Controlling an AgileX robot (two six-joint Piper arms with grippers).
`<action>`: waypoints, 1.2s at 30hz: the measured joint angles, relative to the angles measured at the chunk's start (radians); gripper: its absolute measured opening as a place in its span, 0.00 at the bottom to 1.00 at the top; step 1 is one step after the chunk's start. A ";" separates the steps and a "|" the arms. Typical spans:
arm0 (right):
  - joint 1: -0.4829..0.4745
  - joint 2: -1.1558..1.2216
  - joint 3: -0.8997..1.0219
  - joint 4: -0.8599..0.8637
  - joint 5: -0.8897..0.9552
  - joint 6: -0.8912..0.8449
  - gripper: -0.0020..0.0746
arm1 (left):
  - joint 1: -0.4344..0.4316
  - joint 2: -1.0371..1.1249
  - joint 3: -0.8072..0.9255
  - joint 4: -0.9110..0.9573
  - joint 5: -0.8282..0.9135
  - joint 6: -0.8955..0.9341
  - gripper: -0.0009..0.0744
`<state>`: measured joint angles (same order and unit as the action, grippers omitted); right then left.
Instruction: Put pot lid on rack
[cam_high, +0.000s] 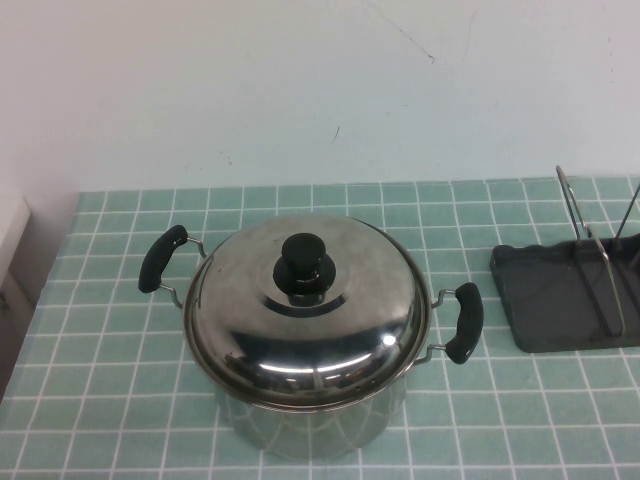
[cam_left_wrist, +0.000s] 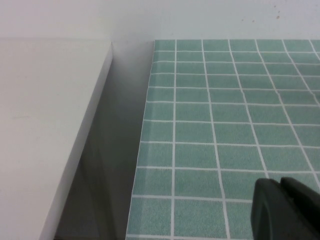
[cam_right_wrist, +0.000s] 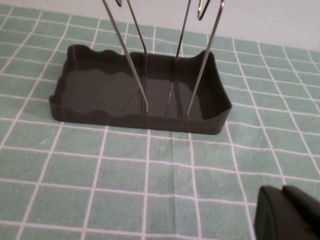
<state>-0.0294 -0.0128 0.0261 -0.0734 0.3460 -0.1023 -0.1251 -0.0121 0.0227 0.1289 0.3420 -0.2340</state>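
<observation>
The shiny domed pot lid with its black knob sits closed on the steel pot at the middle of the green tiled table. The dark grey rack with upright wire loops stands at the right edge, apart from the pot. In the right wrist view the rack is empty, and my right gripper is shut and empty, low over the tiles in front of it. My left gripper is shut and empty over bare tiles near the table's left edge. Neither gripper shows in the high view.
The pot has two black side handles. A white counter stands beside the table's left edge, with a narrow dark gap between them. A white wall runs along the back.
</observation>
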 joint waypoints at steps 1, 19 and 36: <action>0.000 0.000 0.000 0.000 0.000 0.000 0.02 | 0.000 0.000 0.000 0.000 0.000 0.000 0.01; 0.000 0.000 0.001 -0.001 -0.650 0.003 0.02 | 0.000 0.000 0.005 0.102 -0.510 0.005 0.01; 0.000 0.000 -0.143 0.035 -0.658 0.008 0.02 | 0.000 -0.001 -0.156 0.095 -0.566 -0.215 0.01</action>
<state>-0.0294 -0.0128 -0.1169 -0.0387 -0.3122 -0.0943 -0.1251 -0.0128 -0.1328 0.2238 -0.2239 -0.4491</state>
